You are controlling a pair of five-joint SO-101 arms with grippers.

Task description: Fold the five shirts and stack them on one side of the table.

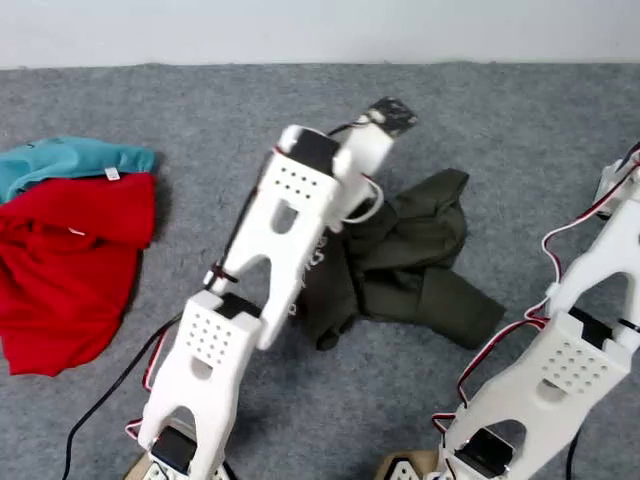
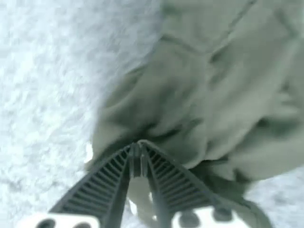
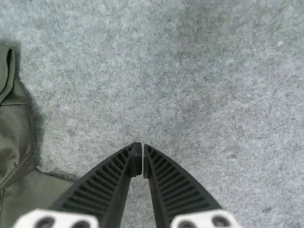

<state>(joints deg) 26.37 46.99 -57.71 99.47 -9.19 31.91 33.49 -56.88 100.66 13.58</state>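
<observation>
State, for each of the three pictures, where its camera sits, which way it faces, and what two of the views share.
High view: fixed above, looking down on the table; shows the left arm over the olive shirt and the right arm beside it.
Left wrist view: on the left arm's wrist, looking along the shut left gripper onto the olive shirt.
Right wrist view: on the right arm's wrist, looking past the shut right gripper at bare table next to the shirt.
Shared: both wrist views show the olive shirt.

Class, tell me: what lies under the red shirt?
A teal shirt sticks out from under the red shirt, on the grey table. Whatever else it covers is hidden.
</observation>
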